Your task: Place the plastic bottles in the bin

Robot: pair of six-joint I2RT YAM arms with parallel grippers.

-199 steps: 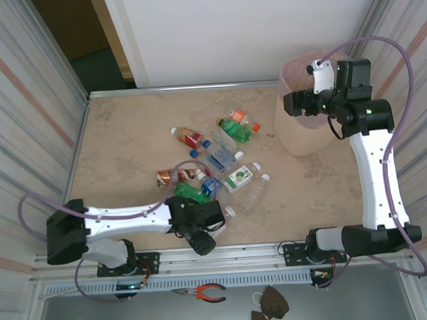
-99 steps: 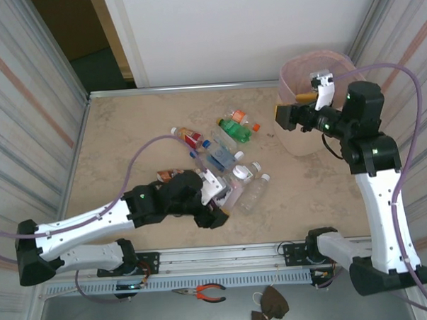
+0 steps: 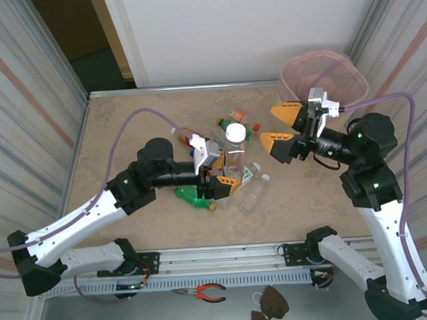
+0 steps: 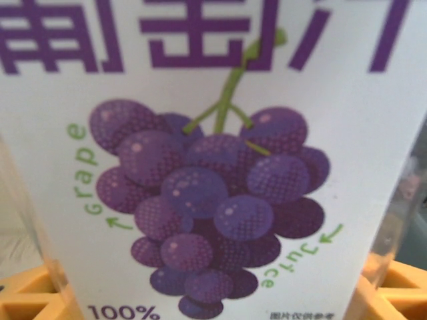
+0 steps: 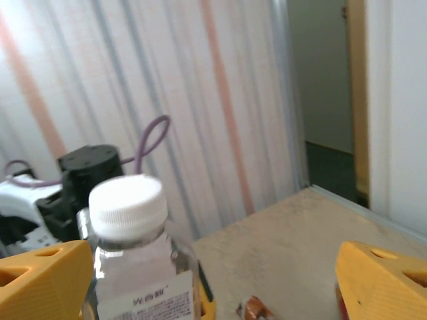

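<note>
My left gripper [image 3: 226, 182] is shut on a clear grape juice bottle [image 3: 234, 150] with a white cap, held upright above the pile. In the left wrist view its purple grape label [image 4: 213, 200] sits right against the camera, and the yellow fingers [image 4: 27, 301] flank it at the bottom corners. My right gripper [image 3: 279, 127] is open, just right of that bottle and left of the pink bin [image 3: 324, 71]. From the right wrist, the capped bottle [image 5: 130, 227] stands near the left finger [image 5: 41, 283]. More bottles lie on the table: a green one [image 3: 192, 195], a clear one [image 3: 255, 193].
Further bottles lie around the held one, among them a green and orange pair [image 3: 237, 125] and a red-labelled one [image 3: 187, 135]. The bin stands in the far right corner against the striped wall. Pliers [image 3: 202, 293] lie below the table's near edge.
My left arm swung up from the near edge, took the grape juice bottle out of the pile and raised it upright. My right gripper left the bin and came left, open.
</note>
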